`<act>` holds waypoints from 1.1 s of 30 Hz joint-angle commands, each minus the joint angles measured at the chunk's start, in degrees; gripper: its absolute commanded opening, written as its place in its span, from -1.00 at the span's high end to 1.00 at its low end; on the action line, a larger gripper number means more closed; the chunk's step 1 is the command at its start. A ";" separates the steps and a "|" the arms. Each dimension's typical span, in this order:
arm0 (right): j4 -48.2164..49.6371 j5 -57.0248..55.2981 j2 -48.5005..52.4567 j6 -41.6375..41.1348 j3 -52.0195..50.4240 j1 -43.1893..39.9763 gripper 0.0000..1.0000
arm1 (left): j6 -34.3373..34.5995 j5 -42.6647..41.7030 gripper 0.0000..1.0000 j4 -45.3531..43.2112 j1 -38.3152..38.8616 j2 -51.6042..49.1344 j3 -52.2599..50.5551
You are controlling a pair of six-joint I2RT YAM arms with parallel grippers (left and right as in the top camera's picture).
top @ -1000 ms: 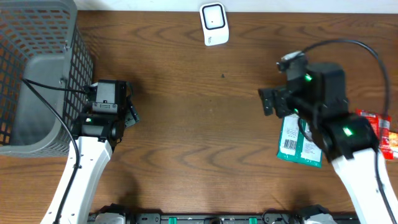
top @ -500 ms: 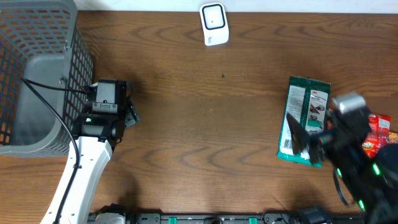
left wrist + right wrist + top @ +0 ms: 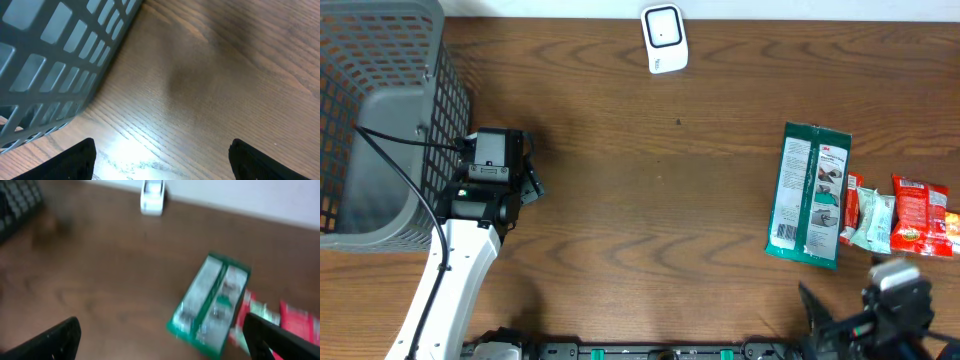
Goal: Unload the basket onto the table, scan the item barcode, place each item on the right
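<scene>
A green packet [image 3: 808, 195] lies flat at the table's right side, with a white barcode label at its near end. It shows blurred in the right wrist view as the green packet [image 3: 210, 305]. The white scanner [image 3: 663, 38] stands at the far edge, also in view as the scanner [image 3: 151, 196]. My right gripper [image 3: 817, 312] is high at the front right edge, short of the packet, open and holding nothing [image 3: 161, 335]. My left gripper [image 3: 530, 178] hangs beside the basket, open over bare wood [image 3: 161, 160].
A grey mesh basket [image 3: 380, 120] fills the far left, its wall close to my left gripper [image 3: 50, 60]. Red and white snack packets [image 3: 905, 215] lie just right of the green packet.
My right arm has pulled back from over the green packet to the front right edge, uncovering the packet. The left arm has not moved.
</scene>
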State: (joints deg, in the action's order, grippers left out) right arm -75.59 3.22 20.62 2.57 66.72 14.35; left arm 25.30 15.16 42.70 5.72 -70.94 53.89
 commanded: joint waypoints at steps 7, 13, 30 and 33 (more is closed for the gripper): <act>-7.13 -0.33 -3.54 0.50 0.09 -3.19 -0.98 | 0.11 0.33 -0.72 0.13 -0.20 -0.13 0.07; -6.64 -1.73 -6.36 0.96 -0.15 -4.74 -0.98 | 0.11 0.33 -0.72 0.15 -0.20 -0.13 0.07; 24.15 -3.58 -20.28 1.38 -15.87 -8.66 -0.99 | 0.11 0.33 -0.72 0.13 -0.20 -0.13 0.07; 32.20 -3.61 -20.26 1.38 -20.59 -8.74 -0.99 | 0.11 0.33 -0.72 0.15 -0.20 -0.13 0.07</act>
State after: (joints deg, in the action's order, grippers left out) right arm -47.11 0.40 0.45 3.40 49.67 6.15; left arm 25.30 15.18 42.65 5.72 -70.94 53.89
